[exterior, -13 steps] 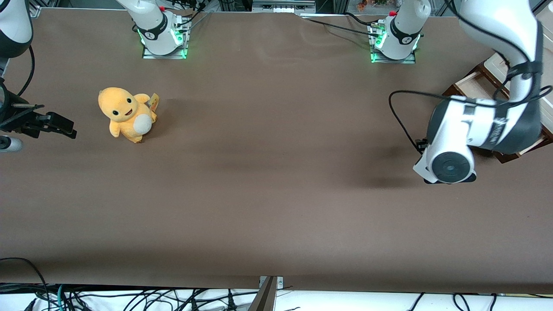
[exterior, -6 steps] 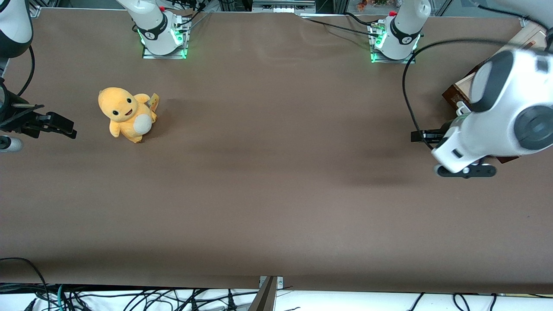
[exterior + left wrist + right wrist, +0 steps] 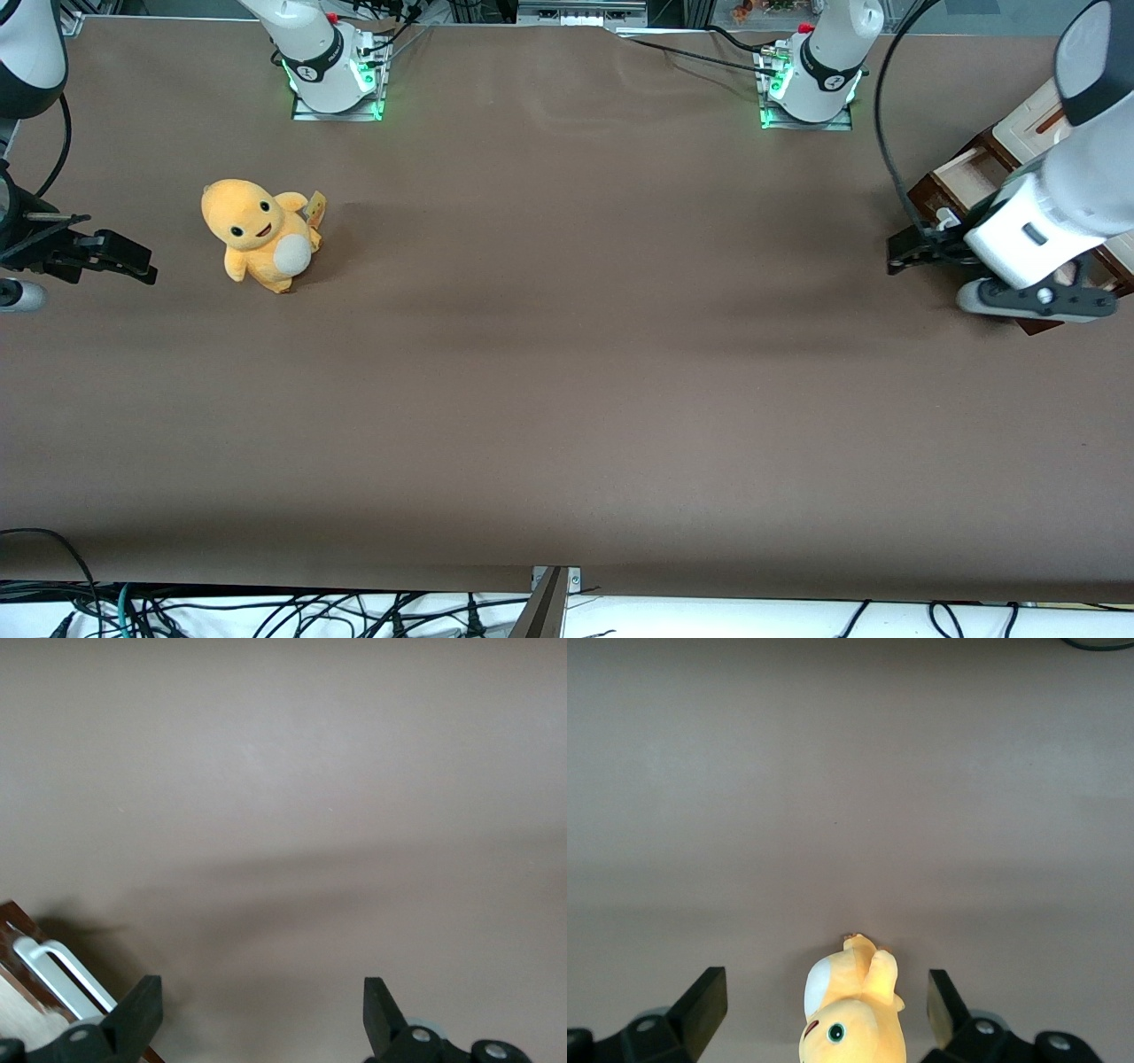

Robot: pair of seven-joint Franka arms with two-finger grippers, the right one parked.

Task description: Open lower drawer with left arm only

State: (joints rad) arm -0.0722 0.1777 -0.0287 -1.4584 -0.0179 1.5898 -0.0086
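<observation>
The lower drawer (image 3: 967, 174) is dark-brown and stands pulled out of its cabinet at the working arm's end of the table, showing its pale wood inside. Its silver-white bar handle (image 3: 946, 217) faces the table's middle. The left arm (image 3: 1054, 208) reaches over the drawer. Its black gripper (image 3: 908, 251) hangs high just in front of the drawer front, a little nearer the front camera than the handle. In the left wrist view the gripper (image 3: 261, 1019) is open and empty over bare table. The handle (image 3: 62, 979) lies beside one finger (image 3: 137, 1014), not between the two.
A cream panel with an orange-brown slot (image 3: 1036, 120) sits above the drawer on the cabinet. A yellow plush toy (image 3: 261, 235) stands toward the parked arm's end and shows in the right wrist view (image 3: 850, 1019). Two arm bases lit green (image 3: 332, 66) (image 3: 811, 75) stand farthest from the camera.
The left arm's wrist has swung up and toward its own end of the table. The gripper has moved closer to the drawer front. The toy has not moved.
</observation>
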